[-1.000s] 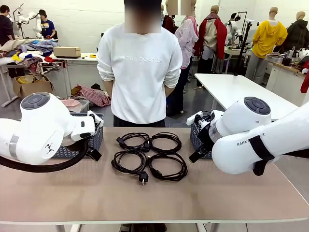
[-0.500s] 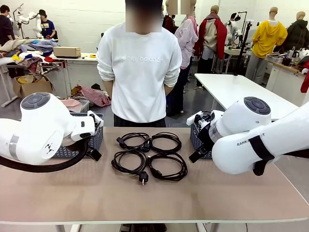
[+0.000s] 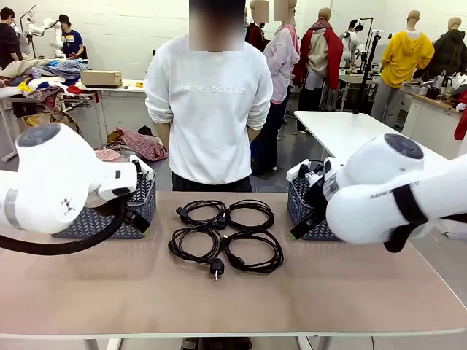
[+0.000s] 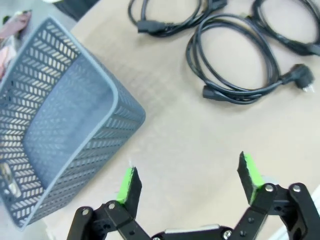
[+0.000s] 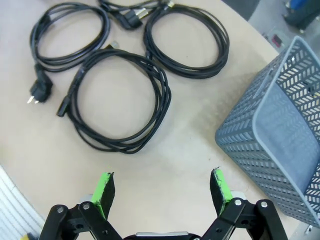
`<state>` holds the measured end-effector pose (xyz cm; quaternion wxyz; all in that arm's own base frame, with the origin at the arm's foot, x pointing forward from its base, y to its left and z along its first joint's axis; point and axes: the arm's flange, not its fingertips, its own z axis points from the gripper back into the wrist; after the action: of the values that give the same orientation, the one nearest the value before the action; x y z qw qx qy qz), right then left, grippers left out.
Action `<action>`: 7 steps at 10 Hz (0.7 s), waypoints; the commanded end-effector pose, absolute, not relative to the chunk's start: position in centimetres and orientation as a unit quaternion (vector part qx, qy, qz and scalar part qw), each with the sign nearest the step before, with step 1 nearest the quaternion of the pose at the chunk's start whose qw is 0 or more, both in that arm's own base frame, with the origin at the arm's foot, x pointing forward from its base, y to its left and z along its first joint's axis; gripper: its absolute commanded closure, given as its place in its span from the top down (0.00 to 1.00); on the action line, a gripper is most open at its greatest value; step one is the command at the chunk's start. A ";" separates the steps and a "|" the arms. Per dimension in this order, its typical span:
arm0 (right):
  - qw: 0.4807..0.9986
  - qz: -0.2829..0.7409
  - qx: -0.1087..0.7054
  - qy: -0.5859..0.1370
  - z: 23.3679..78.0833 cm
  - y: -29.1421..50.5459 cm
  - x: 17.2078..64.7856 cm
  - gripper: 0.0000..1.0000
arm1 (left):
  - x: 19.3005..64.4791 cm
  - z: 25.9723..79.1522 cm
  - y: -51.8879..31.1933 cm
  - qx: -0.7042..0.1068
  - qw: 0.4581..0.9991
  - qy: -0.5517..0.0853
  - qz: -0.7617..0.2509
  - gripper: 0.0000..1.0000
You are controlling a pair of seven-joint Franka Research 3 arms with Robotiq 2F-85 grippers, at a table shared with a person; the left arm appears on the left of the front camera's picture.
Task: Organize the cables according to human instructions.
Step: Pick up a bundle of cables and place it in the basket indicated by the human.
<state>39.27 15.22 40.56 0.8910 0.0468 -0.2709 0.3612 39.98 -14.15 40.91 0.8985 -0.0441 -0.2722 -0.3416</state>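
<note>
**Inspector:** State of your end effectors?

**Arm:** Both are spread wide and hold nothing. My left gripper (image 4: 189, 172) hangs over bare table (image 3: 233, 306), just beside the left basket (image 4: 100, 145). My right gripper (image 5: 162, 182) hangs over the table between the right basket (image 5: 270, 105) and the nearest coil.

**Inspector:** Location of the cables?

**Arm:** The cables (image 5: 164, 97) lie flat mid-table as four coils in a two-by-two cluster. They sit between the baskets and in front of the person (image 3: 210, 109). Neighbouring coils touch. I cannot tell whether any cord runs under another.

**Inspector:** Hazards from here?

**Arm:** I note four.

- **No instruction:** The person's arms are drawn back and I see no gesture. If I move now, I may take the wrong coil or use the wrong basket.
- **Dragging:** Because the coils touch, lifting one may pull its neighbour out of place.
- **Unwinding:** I see nothing binding the coils. A pinch on a single strand would likely let the rest sag and uncoil.
- **Snagging:** A trailing end such as the two-pin plug (image 5: 39, 92) could catch in a basket's perforated wall or hang over its rim.

**Inspector:** Anything on the approach?

**Arm:** The cords are thin and lie flat. If I come down too shallow, my pads close on air. If I come down too deep, they scrape the table.
</note>
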 end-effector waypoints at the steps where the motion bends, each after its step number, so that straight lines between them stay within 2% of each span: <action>1: 0.872 0.404 0.082 -0.265 43.3 11.7 39.6 1.00 | 40.5 42.9 -10.3 -0.096 0.881 -0.262 -0.381 1.00; 4: 0.854 0.412 0.122 -0.293 46.2 8.5 39.0 1.00 | 40.2 46.0 -7.2 -0.152 0.854 -0.267 -0.420 1.00; 7: 0.842 0.410 0.161 -0.312 47.7 6.0 38.9 1.00 | 41.2 48.9 -5.0 -0.167 0.849 -0.263 -0.428 1.00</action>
<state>38.30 6.50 47.66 0.8554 0.1312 -0.3063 0.3966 40.30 -5.54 48.70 0.8522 -0.1561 -0.2663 -0.4225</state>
